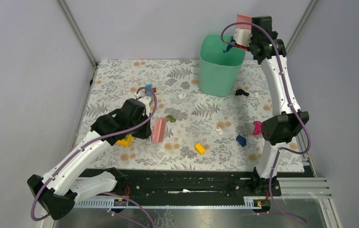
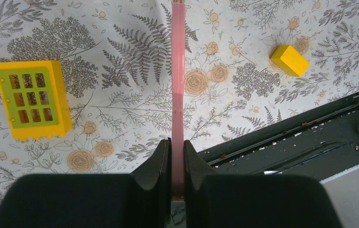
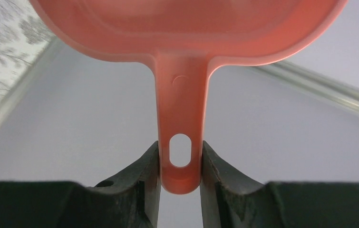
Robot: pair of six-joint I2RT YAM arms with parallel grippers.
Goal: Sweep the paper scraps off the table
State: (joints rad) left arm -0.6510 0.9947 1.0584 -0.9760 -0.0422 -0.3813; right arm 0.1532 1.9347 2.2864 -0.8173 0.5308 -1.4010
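Few paper scraps well right of left tool, brush clamped.

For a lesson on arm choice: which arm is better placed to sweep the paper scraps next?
Left: the left tool holds the brush low over the table; the right tool holds a dustpan above the bin.

The left arm and right arm share the same build: smooth white link shells between bulky black joint housings. A thin purple cable runs along each. The left fingers and right fingers are matte black, wedge-shaped, with flat inner faces.
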